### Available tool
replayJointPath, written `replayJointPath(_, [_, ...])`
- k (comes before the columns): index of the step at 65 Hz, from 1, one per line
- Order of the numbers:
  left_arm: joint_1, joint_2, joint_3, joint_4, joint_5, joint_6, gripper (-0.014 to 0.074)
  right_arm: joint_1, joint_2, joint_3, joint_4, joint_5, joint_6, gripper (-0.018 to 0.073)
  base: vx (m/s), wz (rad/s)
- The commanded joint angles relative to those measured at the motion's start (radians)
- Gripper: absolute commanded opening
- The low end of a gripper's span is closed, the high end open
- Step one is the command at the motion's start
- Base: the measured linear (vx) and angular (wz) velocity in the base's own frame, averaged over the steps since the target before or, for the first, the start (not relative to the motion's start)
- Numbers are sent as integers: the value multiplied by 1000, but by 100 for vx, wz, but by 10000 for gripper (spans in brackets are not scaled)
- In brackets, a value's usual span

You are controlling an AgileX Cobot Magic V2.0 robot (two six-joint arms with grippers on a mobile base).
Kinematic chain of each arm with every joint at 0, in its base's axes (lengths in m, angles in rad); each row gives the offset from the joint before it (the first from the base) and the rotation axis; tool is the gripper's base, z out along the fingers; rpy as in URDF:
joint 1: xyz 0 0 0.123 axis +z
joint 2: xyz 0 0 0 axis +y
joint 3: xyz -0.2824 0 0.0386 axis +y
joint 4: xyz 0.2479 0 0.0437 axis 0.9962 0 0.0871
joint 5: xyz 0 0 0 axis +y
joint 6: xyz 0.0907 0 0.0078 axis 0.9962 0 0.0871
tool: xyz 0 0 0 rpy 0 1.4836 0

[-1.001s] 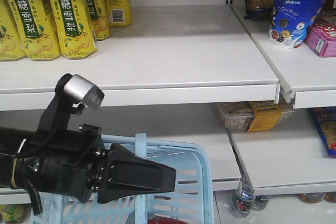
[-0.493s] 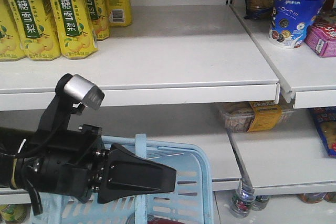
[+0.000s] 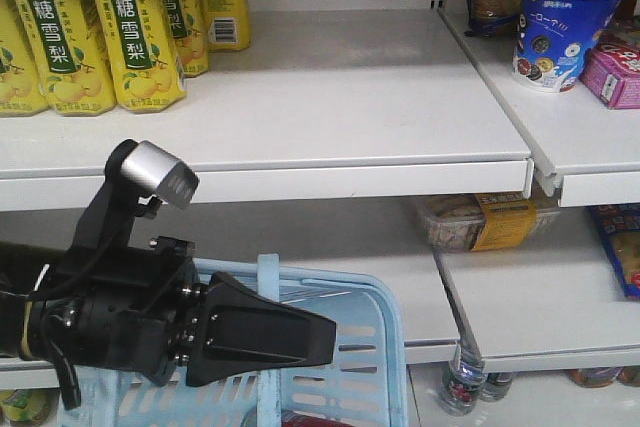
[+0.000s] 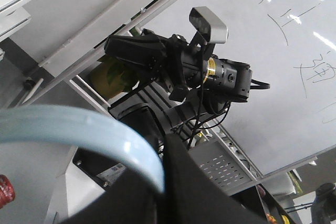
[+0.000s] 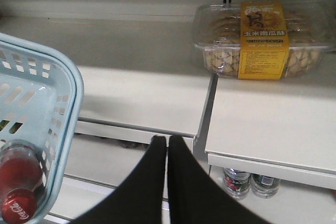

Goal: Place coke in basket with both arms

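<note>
White shelving behind, your red-capped plastic coke bottle (image 5: 20, 184) lies in the light blue slotted plastic basket (image 5: 70, 85); likely slippery, take its neck. Right gripper (image 5: 167, 141) closed, empty; left unclear.

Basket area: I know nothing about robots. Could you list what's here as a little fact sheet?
Basket: light blue, slotted, in front of the lower shelf
Coke: inside basket, red cap showing
Handle: arcs close across the left wrist view; whether it is gripped is unclear
Right fingers: shut, empty, beside basket
Cookie box: clear, yellow label, on lower shelf
Yellow bottles: upper shelf, left end
</note>
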Motion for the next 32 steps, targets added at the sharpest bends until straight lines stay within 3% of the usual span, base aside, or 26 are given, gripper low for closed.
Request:
replayJointPath(1, [-7,-29,-33,-141,-20,26,-6,0,11,-25,-51,-53,-2,-5,0,0])
replayJointPath(16, [-7,-29,-33,-217,151,326,-6,0,11,-25,-51,-53,-2,-5,0,0])
replayJointPath(23, [-7,-29,-33,-262,188,510,-6,0,11,-25,-51,-53,-2,-5,0,0])
replayJointPath(32, [-7,-30,-21,-308,195,686,-6,0,11,-25,-51,-53,-2,-5,0,0])
